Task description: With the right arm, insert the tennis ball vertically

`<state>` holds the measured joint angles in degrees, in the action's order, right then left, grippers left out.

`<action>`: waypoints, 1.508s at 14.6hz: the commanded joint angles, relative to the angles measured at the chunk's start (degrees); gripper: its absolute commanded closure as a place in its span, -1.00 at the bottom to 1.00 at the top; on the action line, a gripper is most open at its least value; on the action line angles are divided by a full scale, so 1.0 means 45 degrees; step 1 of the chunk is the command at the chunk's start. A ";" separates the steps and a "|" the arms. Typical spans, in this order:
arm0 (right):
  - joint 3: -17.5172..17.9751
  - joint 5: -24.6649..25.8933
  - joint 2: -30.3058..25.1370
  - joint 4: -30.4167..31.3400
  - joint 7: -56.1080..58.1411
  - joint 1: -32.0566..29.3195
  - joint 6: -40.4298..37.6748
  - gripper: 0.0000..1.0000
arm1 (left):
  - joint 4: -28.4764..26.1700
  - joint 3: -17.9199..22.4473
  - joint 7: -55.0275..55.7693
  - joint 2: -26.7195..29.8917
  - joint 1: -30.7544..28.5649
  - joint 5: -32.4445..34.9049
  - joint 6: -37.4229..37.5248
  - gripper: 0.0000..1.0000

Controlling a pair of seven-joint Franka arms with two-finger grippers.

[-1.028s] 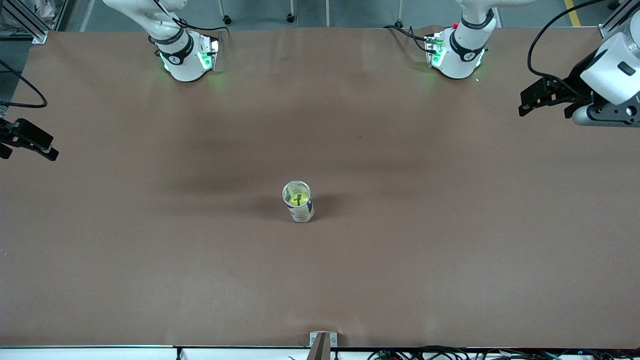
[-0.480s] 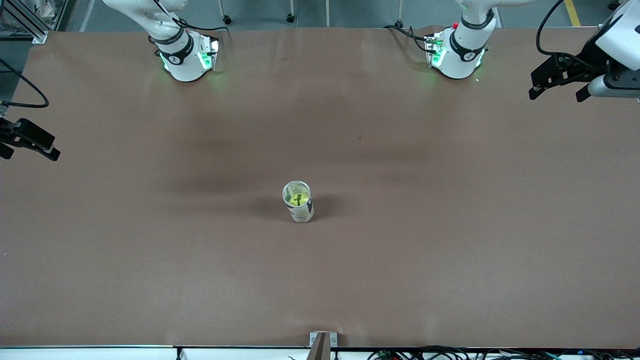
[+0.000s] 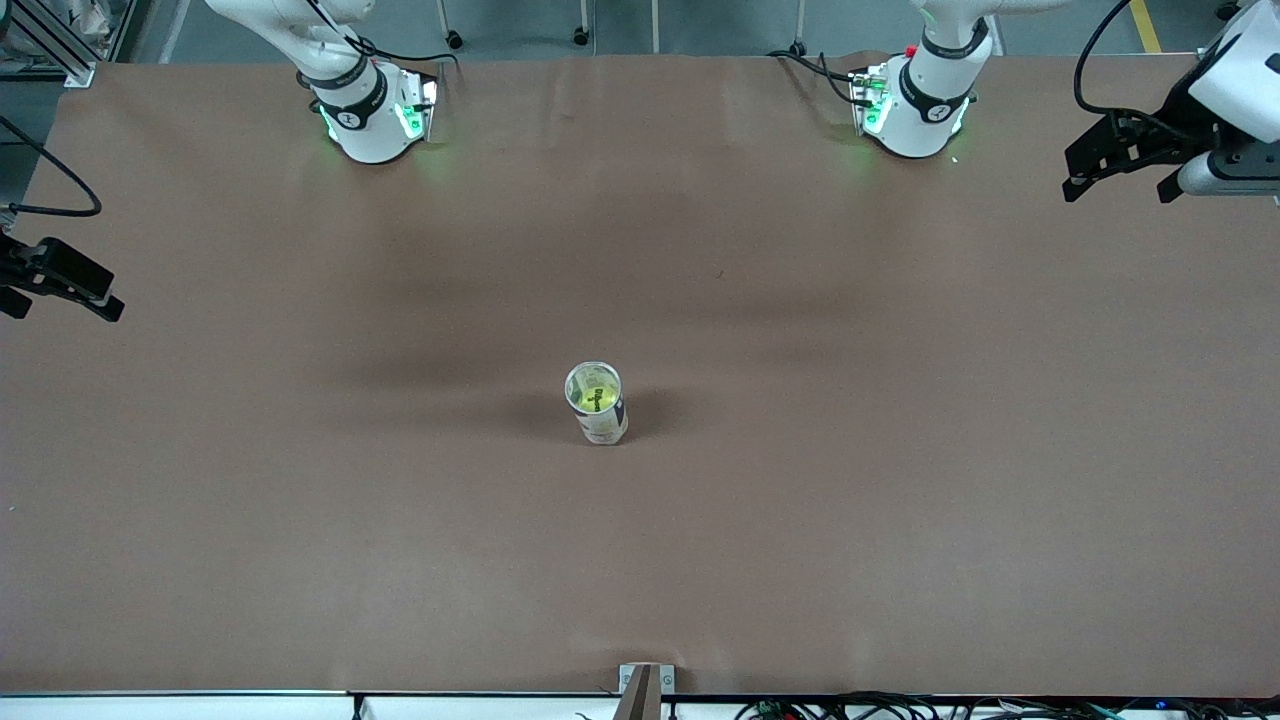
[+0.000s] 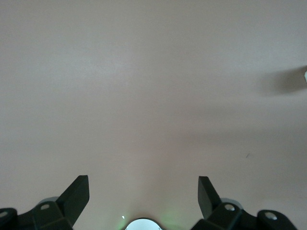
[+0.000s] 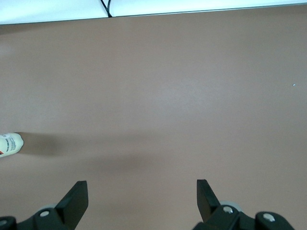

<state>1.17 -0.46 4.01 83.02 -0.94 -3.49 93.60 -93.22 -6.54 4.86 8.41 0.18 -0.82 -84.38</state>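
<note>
The yellow-green tennis ball (image 3: 592, 395) already sits inside the upright clear plastic tube (image 3: 597, 404) mid-counter, so insertion looks done; my right end effector (image 3: 62, 285) hangs wide and empty at my counter end, my left end effector (image 3: 1120, 170) likewise wide, needing only parking

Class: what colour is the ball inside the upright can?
Yellow-green ball with dark print, clearest in the front view.

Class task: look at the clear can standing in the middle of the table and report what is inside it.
Inside the clear can sits a yellow-green tennis ball, seen through the open top. Whatever lies under the ball is covered by it and by the can's label.
</note>
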 commanded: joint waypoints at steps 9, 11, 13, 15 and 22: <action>0.0052 -0.0034 0.0065 -0.0169 -0.0006 -0.0044 -0.0136 -1.00 | -0.0223 -0.0128 0.0346 0.0337 0.0038 0.0260 -0.0154 -1.00; 0.0071 -0.0034 0.0065 -0.0169 -0.0026 -0.0024 -0.0136 -1.00 | -0.0223 -0.0128 0.0326 0.0337 0.0038 0.0259 -0.0154 -1.00; 0.0071 -0.0034 0.0085 -0.0169 -0.0026 -0.0024 -0.0155 -1.00 | -0.0204 -0.0128 0.0287 0.0318 0.0038 0.0259 -0.0038 -1.00; 0.0071 -0.0034 0.0085 -0.0169 -0.0026 -0.0044 -0.0136 -1.00 | -0.0203 -0.0128 0.0307 0.0337 0.0038 0.0259 -0.0018 -1.00; 0.0071 -0.0034 0.0065 -0.0188 -0.0006 -0.0024 -0.0116 -1.00 | -0.0203 -0.0128 0.0307 0.0337 0.0077 0.0220 0.0080 -1.00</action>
<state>1.29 -0.46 4.02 83.02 -0.94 -3.48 93.54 -93.22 -6.96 5.69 8.64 0.24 -0.76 -84.22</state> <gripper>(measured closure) 0.000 0.000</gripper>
